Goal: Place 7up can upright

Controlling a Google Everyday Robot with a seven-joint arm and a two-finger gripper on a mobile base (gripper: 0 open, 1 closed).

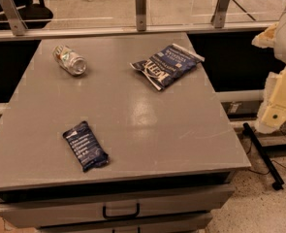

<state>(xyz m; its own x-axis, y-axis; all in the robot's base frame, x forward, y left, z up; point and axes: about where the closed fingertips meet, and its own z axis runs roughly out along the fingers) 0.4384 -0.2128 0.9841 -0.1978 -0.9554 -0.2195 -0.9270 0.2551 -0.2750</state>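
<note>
While the gripper hangs beside the right edge of the grey table, touching nothing on it, the 7up can lies on its side well apart to the gripper's left, past a dark blue snack bag. The can's long axis runs diagonally, with a shiny end turned toward the gripper's side. The gripper is open; it appears to hold nothing.

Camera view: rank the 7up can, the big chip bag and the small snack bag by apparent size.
1. big chip bag, largest.
2. small snack bag, though nearer the camera.
3. 7up can, lying farther back, so unsure.
The end effector hangs right of the table.
</note>
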